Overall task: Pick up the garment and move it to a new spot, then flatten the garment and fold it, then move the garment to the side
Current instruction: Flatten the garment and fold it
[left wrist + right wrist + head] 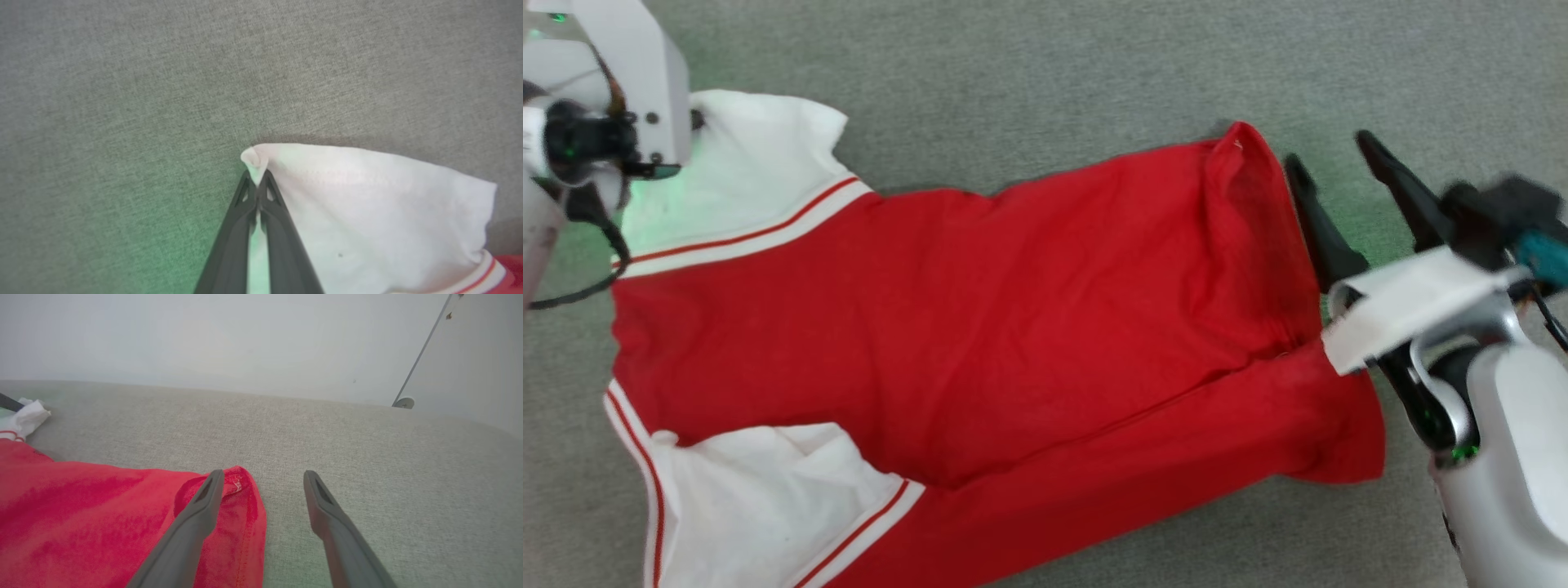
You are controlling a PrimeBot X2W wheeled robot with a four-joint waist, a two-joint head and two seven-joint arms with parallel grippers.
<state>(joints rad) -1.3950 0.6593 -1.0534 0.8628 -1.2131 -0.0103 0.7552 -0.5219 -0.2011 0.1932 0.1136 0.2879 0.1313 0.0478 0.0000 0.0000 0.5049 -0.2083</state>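
- The red jersey shirt (980, 310) lies spread out on a grey cloth surface (1045, 65).
- Its sleeve end is on the robot's left side. Its bottom edge is on the robot's right side.
- One white sleeve (760, 163) lies at the far left of the shirt. The other white sleeve (760, 498) lies at the near left and runs off the bottom of the head view.
- Each sleeve has a red and white striped band (768, 224) where it meets the red cloth.
- The red part has soft wrinkles. A long fold runs along its near side.
- The left gripper (257, 181) is squeezed tight. Its two dark fingers pinch the corner of the far white sleeve. A tiny bit of white cloth pokes out past the tips.
- A green glow falls on the grey surface beside the left gripper.
- The right gripper (263, 475) is spread wide and has nothing in it.
- One of its fingers is over the far corner of the red bottom edge (239, 486). The other finger is over bare grey surface.
- I cannot tell if that finger touches the red cloth.
- That far corner of the bottom edge is curled over a little.
- In the head view the right gripper is just beside the shirt's bottom edge, with its fingers pointing away from the robot.
- A pale wall (204, 335) stands behind the grey surface in the right wrist view.
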